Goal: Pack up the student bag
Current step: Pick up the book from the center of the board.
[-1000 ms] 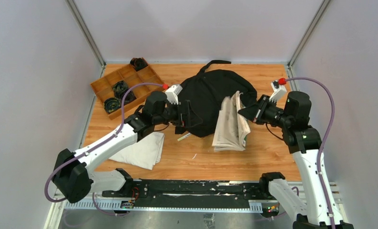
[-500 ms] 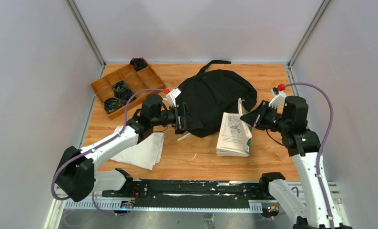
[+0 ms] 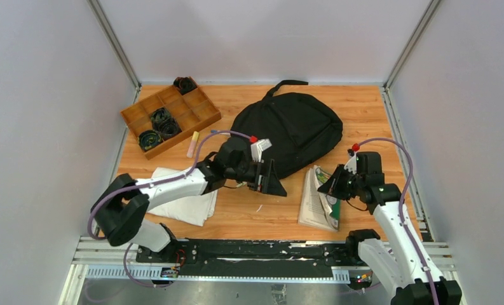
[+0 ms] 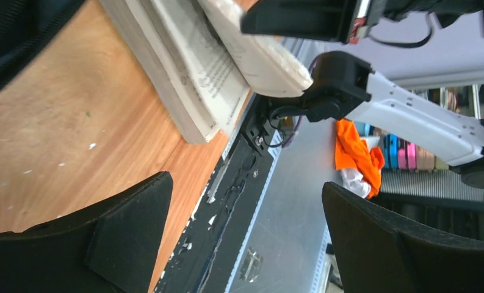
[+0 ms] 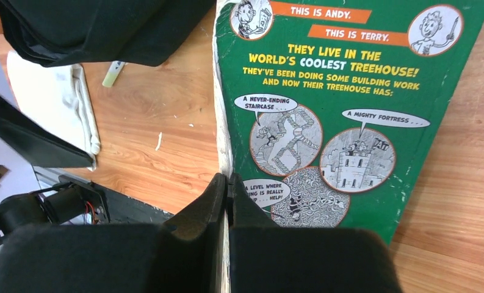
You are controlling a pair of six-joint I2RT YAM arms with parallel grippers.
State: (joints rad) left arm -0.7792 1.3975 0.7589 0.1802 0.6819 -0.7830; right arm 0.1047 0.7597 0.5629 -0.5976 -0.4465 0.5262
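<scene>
Bag [image 3: 287, 130] is sitting at table's [image 3: 363, 101] 12 o'clock. Right gripper [image 5: 227, 182] is clamping the book [image 5: 325, 122] at bag's 5 o'clock; left gripper [image 3: 272, 182], released, should be spreading the bag's mouth first.

This is a robotics lab test cell. Plain pale wall panels [image 3: 262, 38] on metal corner posts [image 3: 112, 41] box in a wooden bench [image 3: 363, 108]. A white left arm [image 3: 173, 186] and right arm [image 3: 398, 219] are bolted to a slotted metal rail [image 3: 236, 272] along its near edge.
</scene>
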